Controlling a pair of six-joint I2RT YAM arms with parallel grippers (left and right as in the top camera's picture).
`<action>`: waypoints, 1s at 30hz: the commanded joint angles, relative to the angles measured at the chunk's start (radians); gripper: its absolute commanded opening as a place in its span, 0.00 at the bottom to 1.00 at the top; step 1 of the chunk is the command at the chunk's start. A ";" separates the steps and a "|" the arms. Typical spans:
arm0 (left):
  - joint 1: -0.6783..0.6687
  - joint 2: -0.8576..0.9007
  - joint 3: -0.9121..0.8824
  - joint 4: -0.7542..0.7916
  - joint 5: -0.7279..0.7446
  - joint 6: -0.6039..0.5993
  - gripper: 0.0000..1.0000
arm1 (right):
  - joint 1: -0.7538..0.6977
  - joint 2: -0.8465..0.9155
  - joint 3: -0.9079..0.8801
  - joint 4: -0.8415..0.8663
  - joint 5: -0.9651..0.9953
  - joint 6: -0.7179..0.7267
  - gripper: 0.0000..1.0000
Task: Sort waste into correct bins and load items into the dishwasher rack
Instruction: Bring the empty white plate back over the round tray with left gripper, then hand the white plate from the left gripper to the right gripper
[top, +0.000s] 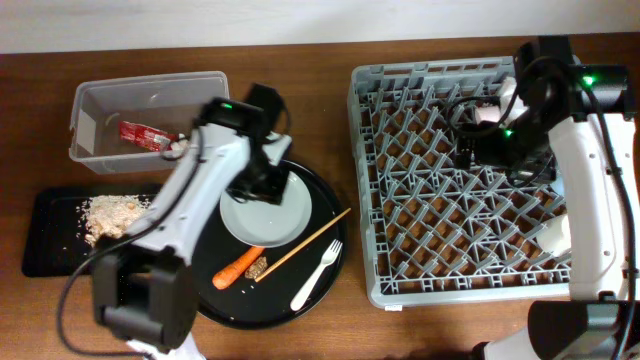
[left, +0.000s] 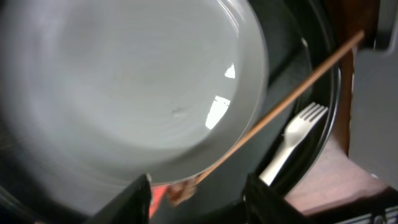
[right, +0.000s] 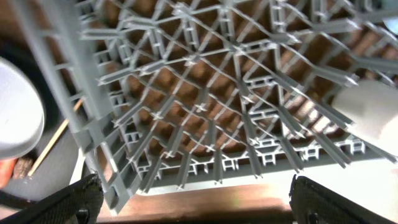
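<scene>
Sorting stands partway: red snack wrapper (top: 140, 134) in the clear plastic tub (top: 150, 80), upper left; pale round plate (top: 270, 225) centre-frame under the released left pincer (left: 199, 190), orange carrot (top: 238, 267) and white plastic fork (top: 318, 273) unsorted.

My worktop (top: 300, 110) is dark brown with a wood grain. The rack (top: 430, 72) is grey, its floor a diamond lattice. The plate (top: 265, 215) is plain pale grey-white. The carrot (top: 238, 268) is orange, the fork (top: 315, 275) white, the stick (top: 305, 243) light brown. The round tray (top: 325, 195) and the flat tray (top: 50, 250) are black, the crumbs (top: 112, 215) pale beige, the wrapper (top: 140, 135) red, the tub (top: 150, 85) clear.
</scene>
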 joint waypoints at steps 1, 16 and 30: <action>0.153 -0.155 0.059 -0.032 -0.047 0.004 0.54 | 0.097 0.002 -0.005 0.035 -0.067 -0.078 0.98; 0.649 -0.291 0.058 -0.109 0.059 -0.080 0.73 | 0.679 0.212 -0.005 0.477 -0.012 0.002 0.99; 0.648 -0.291 0.058 -0.109 0.058 -0.080 0.73 | 0.704 0.555 -0.005 0.517 0.013 0.146 0.68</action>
